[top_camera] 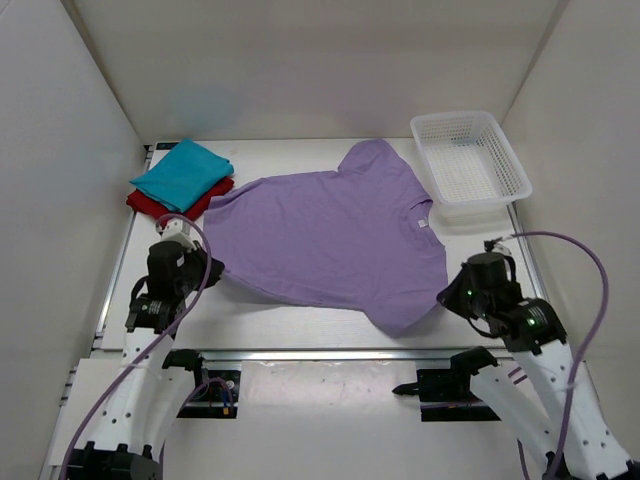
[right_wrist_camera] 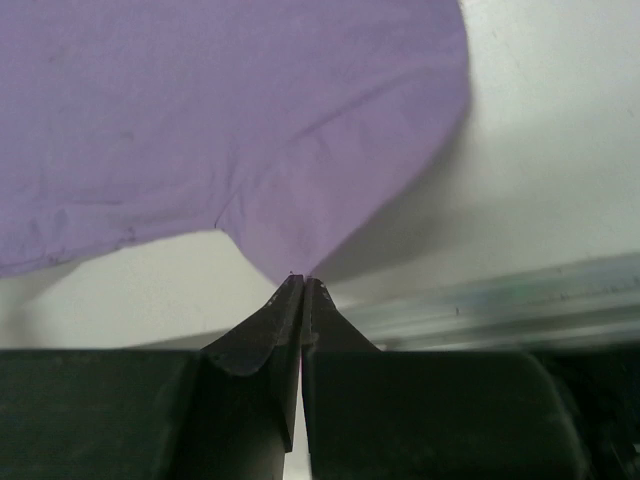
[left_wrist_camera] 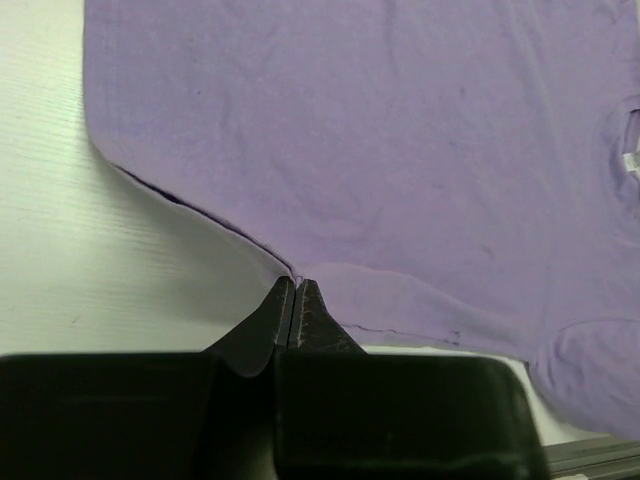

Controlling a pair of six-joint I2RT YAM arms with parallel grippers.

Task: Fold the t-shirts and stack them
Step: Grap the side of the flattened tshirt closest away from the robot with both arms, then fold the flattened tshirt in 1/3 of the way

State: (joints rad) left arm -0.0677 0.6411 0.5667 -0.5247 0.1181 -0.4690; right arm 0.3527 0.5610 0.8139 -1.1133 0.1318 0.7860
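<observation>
L pincer (left_wrist_camera: 297, 283), R pincer (right_wrist_camera: 301, 280) pinch soft lavender tee (top_camera: 330, 235), flat.

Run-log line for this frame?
left gripper: shut on purple shirt hem; right gripper: shut on its sleeve; teal shirt folded atop red shirt

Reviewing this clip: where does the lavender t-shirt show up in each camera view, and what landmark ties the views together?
Top external: lavender t-shirt spread flat on the table, collar toward the right.
Left wrist: fills the upper frame, its edge pinched by the left gripper.
Right wrist: upper left, sleeve tip pinched by the right gripper.
Shared landmark: the metal rail along the near edge, low right in both wrist views.
</observation>
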